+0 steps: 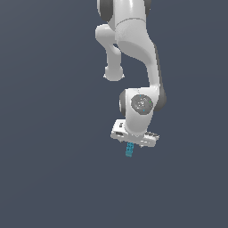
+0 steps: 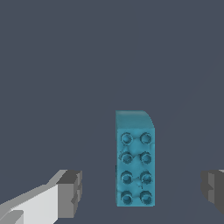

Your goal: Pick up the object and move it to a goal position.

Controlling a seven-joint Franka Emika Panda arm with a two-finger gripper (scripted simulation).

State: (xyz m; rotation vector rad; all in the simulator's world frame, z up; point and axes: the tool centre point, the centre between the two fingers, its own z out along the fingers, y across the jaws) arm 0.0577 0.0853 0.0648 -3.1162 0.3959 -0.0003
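The object is a small teal-blue studded block (image 1: 129, 150), long and narrow, lying on the dark grey floor. In the exterior view it shows just under the white hand of my gripper (image 1: 132, 143). In the wrist view the block (image 2: 134, 162) lies between my two grey fingertips (image 2: 70, 192), with a clear gap on each side. My gripper (image 2: 142, 193) is open and touches nothing. The block's long side runs away from the camera. No goal marker shows in either view.
The white arm (image 1: 133, 44) comes down from the top of the exterior view. A plain dark grey floor (image 1: 49, 133) surrounds the block on all sides.
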